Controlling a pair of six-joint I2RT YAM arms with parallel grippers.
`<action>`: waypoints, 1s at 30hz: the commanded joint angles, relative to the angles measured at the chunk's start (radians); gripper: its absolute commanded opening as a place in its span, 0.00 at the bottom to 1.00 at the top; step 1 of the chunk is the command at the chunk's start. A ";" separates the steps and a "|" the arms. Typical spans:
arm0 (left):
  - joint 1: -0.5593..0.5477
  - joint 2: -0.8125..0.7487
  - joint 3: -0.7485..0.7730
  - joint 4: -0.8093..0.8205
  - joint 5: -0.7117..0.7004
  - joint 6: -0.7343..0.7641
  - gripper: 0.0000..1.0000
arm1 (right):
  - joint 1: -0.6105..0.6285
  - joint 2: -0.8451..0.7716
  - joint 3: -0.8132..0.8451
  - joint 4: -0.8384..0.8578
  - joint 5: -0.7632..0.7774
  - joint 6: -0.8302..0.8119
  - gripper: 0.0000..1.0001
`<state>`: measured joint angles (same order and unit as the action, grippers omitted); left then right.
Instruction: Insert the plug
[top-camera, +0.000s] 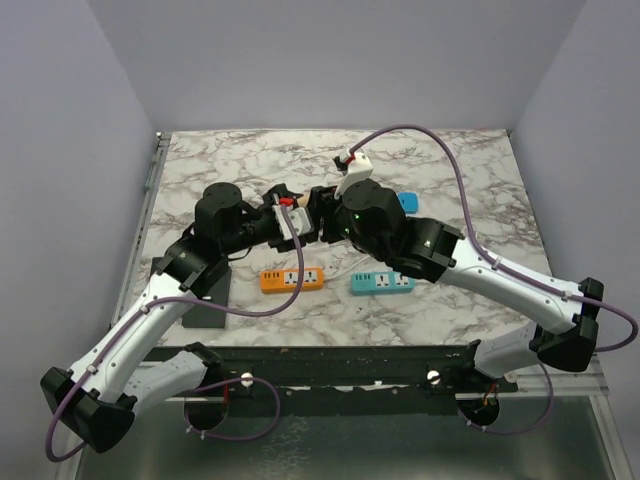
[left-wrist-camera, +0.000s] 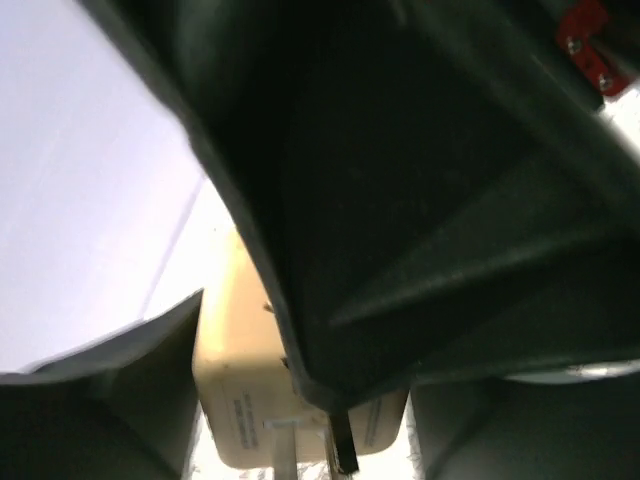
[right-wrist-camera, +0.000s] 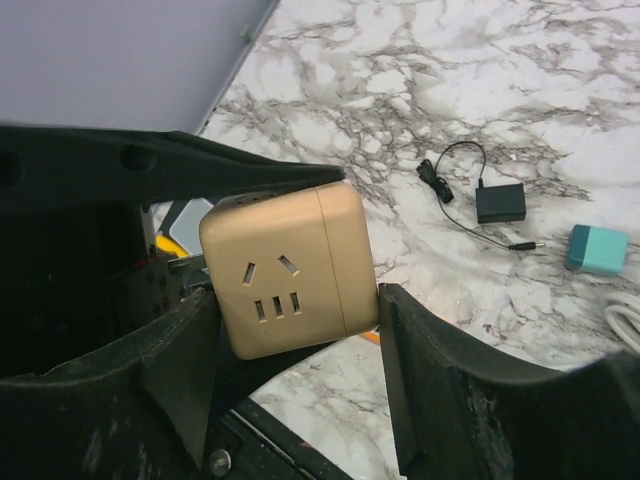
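A gold cube adapter (right-wrist-camera: 285, 270) is held in mid-air between both grippers, its socket face toward the right wrist camera. My right gripper (right-wrist-camera: 295, 310) has a finger on each side of it, both touching. My left gripper (left-wrist-camera: 300, 400) is closing on the cube (left-wrist-camera: 250, 380) from the other direction; its metal prongs (left-wrist-camera: 283, 445) point down. In the top view the two grippers (top-camera: 298, 215) (top-camera: 320, 208) meet above the table's middle and mostly hide the cube. An orange power strip (top-camera: 292, 279) and a teal power strip (top-camera: 381, 283) lie just in front of them.
A black charger with a thin cable (right-wrist-camera: 499, 202) and a small teal block (right-wrist-camera: 597, 249) lie on the marble table (right-wrist-camera: 420, 90) beyond the grippers. A white cable (right-wrist-camera: 625, 320) shows at the right edge. A dark plate (top-camera: 208, 300) lies under the left arm.
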<state>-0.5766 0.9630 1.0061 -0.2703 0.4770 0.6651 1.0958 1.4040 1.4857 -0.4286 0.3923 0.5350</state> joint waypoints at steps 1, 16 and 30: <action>-0.005 0.004 0.046 0.018 0.002 -0.010 0.47 | 0.018 0.017 0.023 0.001 0.087 0.025 0.29; -0.005 -0.142 0.024 0.029 0.307 0.167 0.00 | -0.212 -0.193 -0.040 0.034 -0.562 0.004 0.99; -0.019 -0.118 0.154 0.069 0.436 0.214 0.00 | -0.270 -0.214 -0.160 0.335 -0.970 0.100 1.00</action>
<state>-0.5888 0.8436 1.0912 -0.2535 0.8215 0.8501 0.8478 1.2079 1.3396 -0.2073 -0.4427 0.6029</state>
